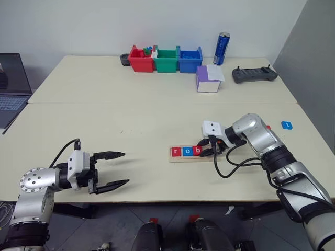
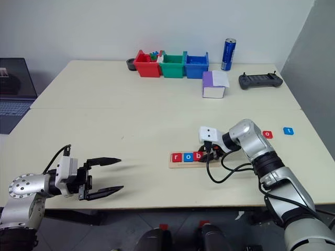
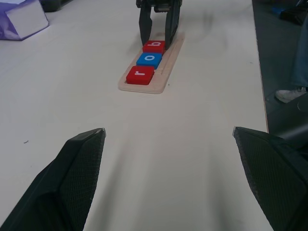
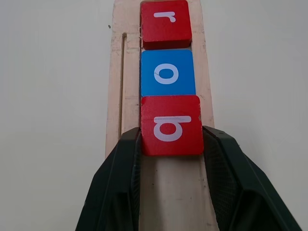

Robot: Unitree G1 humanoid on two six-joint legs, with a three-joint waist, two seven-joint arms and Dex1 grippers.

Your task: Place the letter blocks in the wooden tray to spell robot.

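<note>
Over the wooden tray (image 4: 126, 86), the right claw (image 4: 171, 144) grips the red b block (image 4: 171, 124) seated beside o (image 4: 168, 73); it should release squarely, without nudging neighbours; left claw (image 1: 111, 170) gapes idle.

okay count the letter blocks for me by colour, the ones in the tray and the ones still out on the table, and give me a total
Red letter blocks: 3, namely r and b in the wooden tray, and o on the table.
Blue letter blocks: 2, namely o in the tray and one on the table.
Total: 5
</note>
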